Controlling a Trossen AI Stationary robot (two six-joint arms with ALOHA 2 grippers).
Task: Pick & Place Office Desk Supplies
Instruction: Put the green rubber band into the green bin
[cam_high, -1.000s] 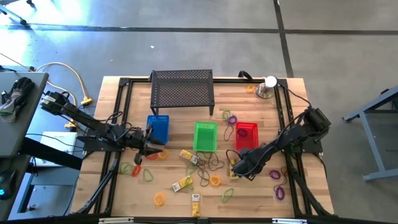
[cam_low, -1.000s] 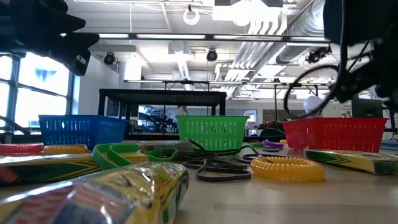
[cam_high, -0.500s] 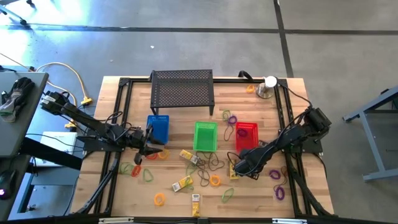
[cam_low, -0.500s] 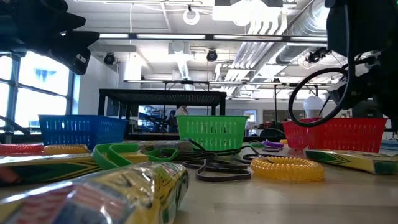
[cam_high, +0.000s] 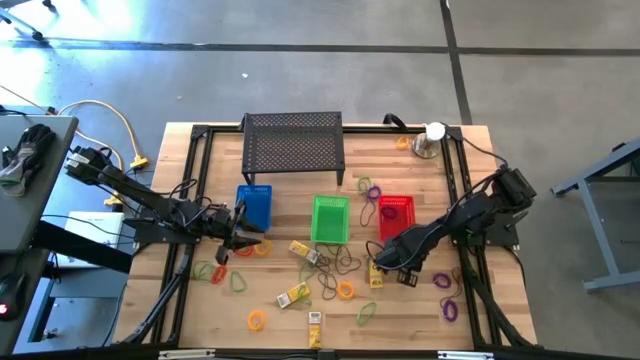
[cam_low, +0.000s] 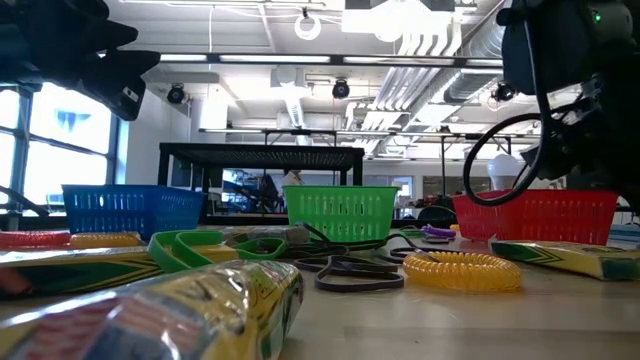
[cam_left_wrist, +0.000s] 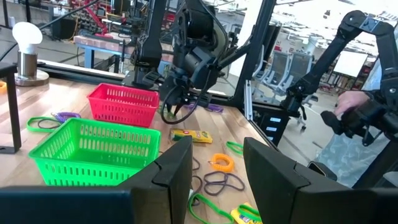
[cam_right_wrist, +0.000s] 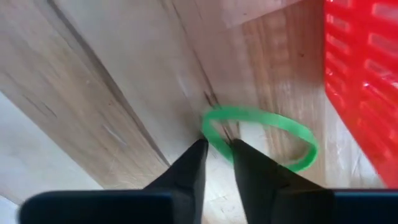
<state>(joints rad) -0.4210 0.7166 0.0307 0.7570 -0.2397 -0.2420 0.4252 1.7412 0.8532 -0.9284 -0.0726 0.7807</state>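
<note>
Beside the red basket (cam_right_wrist: 364, 87), the right gripper (cam_right_wrist: 217, 163) has its jaws pinching a green loop (cam_right_wrist: 264, 134); left gripper (cam_left_wrist: 214, 165) jaws spread in front of the blue basket.

Both arms are dark, nearly black, built of slim jointed links with thin black cables looped loosely along them. The left arm (cam_high: 150, 205) is long and slender, thickening toward its wrist. The right arm (cam_high: 470, 215) carries a chunky block at its far joint. The right gripper's fingers (cam_right_wrist: 186, 168) are flat, dark, tapering wedges.
</note>
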